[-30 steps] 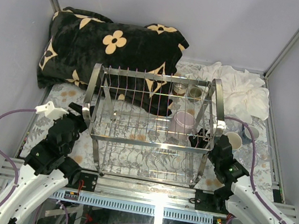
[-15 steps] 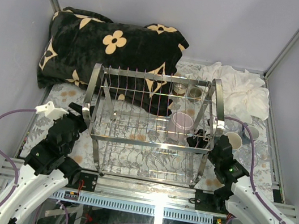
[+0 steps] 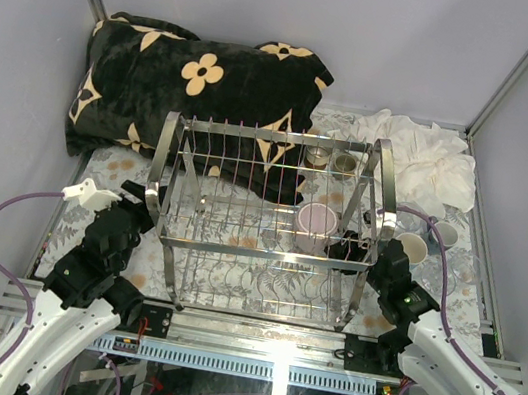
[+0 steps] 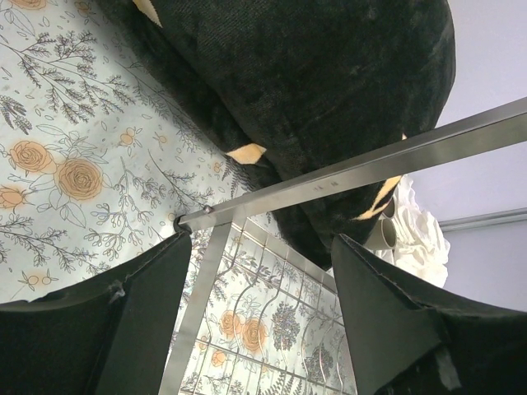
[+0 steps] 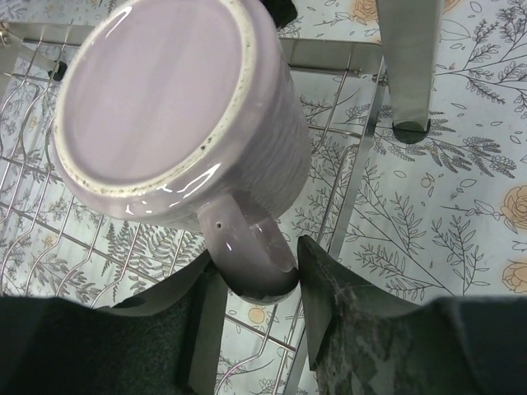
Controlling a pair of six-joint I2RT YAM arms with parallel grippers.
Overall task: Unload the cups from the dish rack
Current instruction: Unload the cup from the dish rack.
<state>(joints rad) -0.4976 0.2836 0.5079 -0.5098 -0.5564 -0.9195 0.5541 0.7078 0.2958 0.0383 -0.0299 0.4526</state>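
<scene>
The rack [image 3: 265,220] is standing in the middle of the table [image 3: 107,166]. A pink mug [image 5: 177,107] is sitting upside down in the rack's right end, its base facing up (glossy, with a rough pale ring round it). The right gripper [image 5: 255,257] is reaching in from the table's near right corner, with its fingers lying on either side of the mug's handle. I cannot tell whether they are pinching it or only flanking it. The left gripper [image 4: 262,243] is hovering at the rack's left end, its jaws spread wide and holding nothing, with a chrome bar of the rack crossing just beyond them. A cream cup [image 3: 411,247] is standing near the table's right edge, just beside the rack. Two more cups [image 3: 346,161] are standing behind the rack. A black blanket [image 3: 183,73] is lying in the far left corner and a white cloth [image 3: 423,158] in the far right corner.
</scene>
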